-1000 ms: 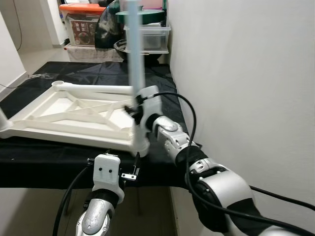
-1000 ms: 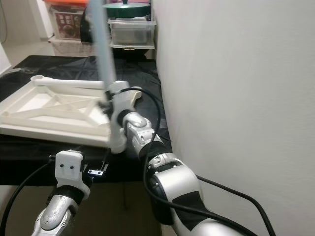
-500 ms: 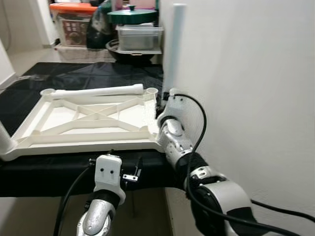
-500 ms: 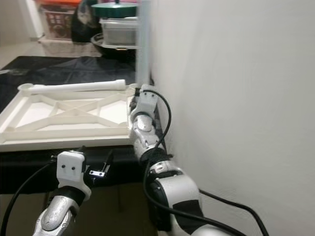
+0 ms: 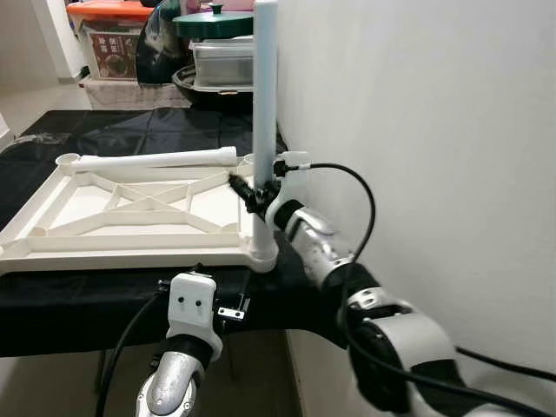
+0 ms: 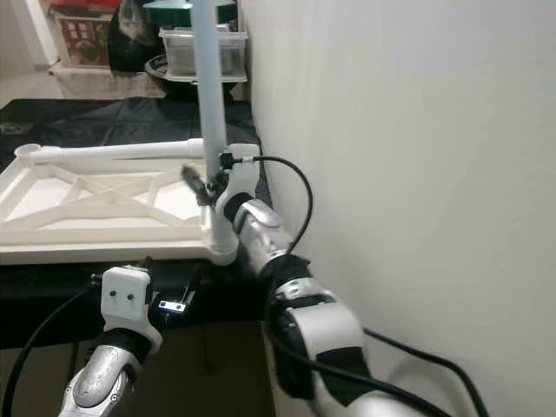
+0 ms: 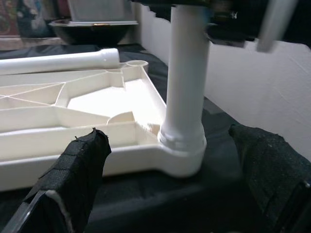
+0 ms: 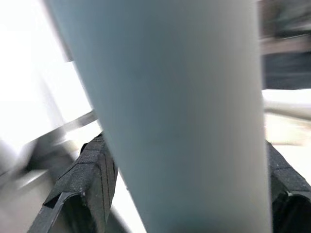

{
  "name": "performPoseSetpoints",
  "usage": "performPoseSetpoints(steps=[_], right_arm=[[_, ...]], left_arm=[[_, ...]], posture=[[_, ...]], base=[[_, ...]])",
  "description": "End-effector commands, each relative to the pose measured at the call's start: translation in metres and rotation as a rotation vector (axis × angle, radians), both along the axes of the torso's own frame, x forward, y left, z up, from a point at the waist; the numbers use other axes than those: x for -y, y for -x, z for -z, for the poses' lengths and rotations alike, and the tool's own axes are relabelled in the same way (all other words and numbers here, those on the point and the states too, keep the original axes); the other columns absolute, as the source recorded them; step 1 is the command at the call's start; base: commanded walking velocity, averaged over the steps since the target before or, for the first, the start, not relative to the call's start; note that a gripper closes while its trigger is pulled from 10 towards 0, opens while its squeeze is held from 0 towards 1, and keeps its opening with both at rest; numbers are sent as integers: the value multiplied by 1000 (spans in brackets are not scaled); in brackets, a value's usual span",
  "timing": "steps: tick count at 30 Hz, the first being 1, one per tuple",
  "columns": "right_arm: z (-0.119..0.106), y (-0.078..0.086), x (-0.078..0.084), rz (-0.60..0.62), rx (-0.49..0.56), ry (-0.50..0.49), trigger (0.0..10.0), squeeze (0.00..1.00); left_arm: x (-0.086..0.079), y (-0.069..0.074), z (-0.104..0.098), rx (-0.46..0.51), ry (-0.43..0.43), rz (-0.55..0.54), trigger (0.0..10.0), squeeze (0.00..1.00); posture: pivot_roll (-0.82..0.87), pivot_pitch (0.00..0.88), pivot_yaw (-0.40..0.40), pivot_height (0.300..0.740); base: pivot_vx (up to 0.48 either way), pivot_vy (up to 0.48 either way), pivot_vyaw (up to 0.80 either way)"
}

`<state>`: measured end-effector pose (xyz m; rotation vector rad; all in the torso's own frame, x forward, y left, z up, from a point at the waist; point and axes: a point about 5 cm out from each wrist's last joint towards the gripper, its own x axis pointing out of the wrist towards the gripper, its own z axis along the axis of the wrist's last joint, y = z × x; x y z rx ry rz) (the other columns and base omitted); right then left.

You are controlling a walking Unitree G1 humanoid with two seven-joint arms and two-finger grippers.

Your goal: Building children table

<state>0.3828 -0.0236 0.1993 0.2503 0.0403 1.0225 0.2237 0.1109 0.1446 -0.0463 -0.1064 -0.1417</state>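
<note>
Left eye view shows the white tabletop frame (image 5: 130,213) lying upside down on the black-draped surface (image 5: 104,287), its near right corner at the surface's front edge beside the wall (image 5: 417,130). A white table leg (image 5: 265,113) now stands upright in that near right corner socket; half a second ago it leaned towards the wall, and a second ago it leaned tilted over the frame. The right end effector (image 5: 254,193) is open around the leg partway up, one black finger (image 8: 95,170) visible on either side of it in the right wrist view. A second leg (image 5: 148,160) lies flat along the frame's far edge. The left end effector (image 5: 230,311) is held up in front of the surface's front edge, its fingers (image 7: 73,170) spread apart and holding nothing, facing the socketed corner. Storage boxes (image 5: 130,43) and a green lid (image 5: 217,22) sit beyond the surface's far edge.
</note>
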Motion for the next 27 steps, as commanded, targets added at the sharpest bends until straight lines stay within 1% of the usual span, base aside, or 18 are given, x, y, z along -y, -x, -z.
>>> performPoseSetpoints(steps=[1, 4, 8, 9, 10, 11, 13, 14, 15, 16, 17, 19, 21, 22, 23, 24, 25, 27], right_arm=[[2, 9, -11, -177, 4, 43, 10000, 0], [2, 19, -15, -392, 64, 99, 10000, 0], [2, 27, -25, -501, 64, 98, 10000, 0], [2, 27, -26, -504, 64, 101, 0, 0], [3, 27, -29, -484, 75, 115, 0, 0], [4, 25, -34, -399, 77, 140, 0, 0], [4, 23, -36, -349, 71, 151, 0, 0], [3, 18, -37, -254, 62, 153, 0, 0], [2, 15, -37, -193, 62, 150, 0, 0], [2, 15, -37, -193, 62, 150, 0, 0], [1, 9, -33, -69, 57, 149, 0, 0], [0, 4, -30, 15, 51, 151, 0, 0], [1, -3, -21, 181, 26, 169, 0, 0], [1, -3, -21, 181, 26, 169, 0, 0], [2, -10, -12, 334, -4, 178, 0, 0], [2, -10, -12, 334, -4, 178, 0, 0], [4, -13, -5, 439, -26, 184, 0, 0], [12, -22, 25, 812, -123, 182, 0, 0]], left_arm=[[1, -1, 2, -9, 0, 4, 10000, 0], [1, -1, 2, -8, 0, 6, 10000, 0], [1, -1, 2, -7, -1, 5, 10000, 0], [1, -1, 2, -7, -1, 6, 10000, 0], [1, -1, 2, -7, -1, 6, 10000, 0], [0, -1, 2, -7, -2, 5, 10000, 0], [0, -1, 2, -7, -2, 4, 10000, 0], [0, -1, 2, -8, -2, 3, 10000, 0], [0, -1, 2, -8, -3, 1, 10000, 0], [0, -1, 2, -8, -3, 1, 10000, 0], [-1, -1, 2, -8, -2, 0, 10000, 0], [-1, -1, 2, -8, -1, -1, 10000, 0], [-1, 0, 2, -10, -1, -1, 10000, 0], [-1, 0, 2, -10, -1, -1, 10000, 0], [-1, 0, 3, -11, -1, 1, 10000, 0], [-1, 0, 3, -11, -1, 1, 10000, 0], [0, 0, 3, -11, 0, 2, 10000, 0], [0, 0, 3, -12, 0, 5, 10000, 0]], posture=[[24, 0, -55, 740], [24, 0, -55, 740], [25, 0, -56, 740], [25, 0, -56, 740], [25, 0, -56, 740], [26, 0, -58, 740], [26, 0, -58, 740], [26, 0, -58, 740], [26, 0, -58, 740], [26, 0, -58, 740], [27, 0, -59, 740], [27, 0, -59, 740], [22, 0, -57, 740], [22, 0, -57, 740], [17, 0, -54, 740], [17, 0, -54, 740], [17, 0, -54, 740], [16, 0, -52, 740]], base=[[0, 0, 0], [0, 0, 0], [0, 0, 0], [0, 0, 0], [0, 0, 0], [0, 0, 0], [0, 0, 0], [0, 0, 0], [0, 0, 0], [0, 0, 0], [0, 0, 0], [0, 0, 0], [0, 0, 0], [0, 0, 0], [0, 0, 0], [0, 0, 0], [0, 0, 0], [0, 0, 0]])
